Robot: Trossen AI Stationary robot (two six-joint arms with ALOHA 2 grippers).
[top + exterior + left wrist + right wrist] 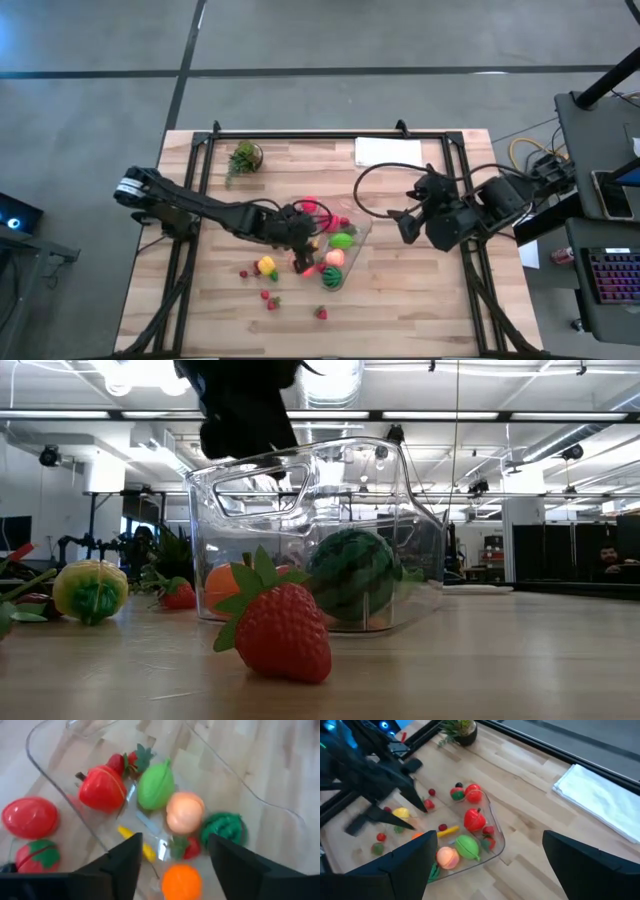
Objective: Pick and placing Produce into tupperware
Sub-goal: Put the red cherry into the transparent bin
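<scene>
table [420, 300]: light wood | on it: tupperware [352, 248], loose Produce [266, 265], potted plant [244, 157], white sheet [388, 151]

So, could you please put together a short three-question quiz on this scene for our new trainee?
1. True or false: the left gripper hangs over the clear tub with its fingers apart and nothing between them.
2. Which piece lies inside the tub? A) the watermelon B) the yellow pepper C) the potted plant
3. Fill in: the right gripper waits open on the side of the tub towards the ___ sheet.

Key: 1 true; 2 A; 3 white.
</scene>
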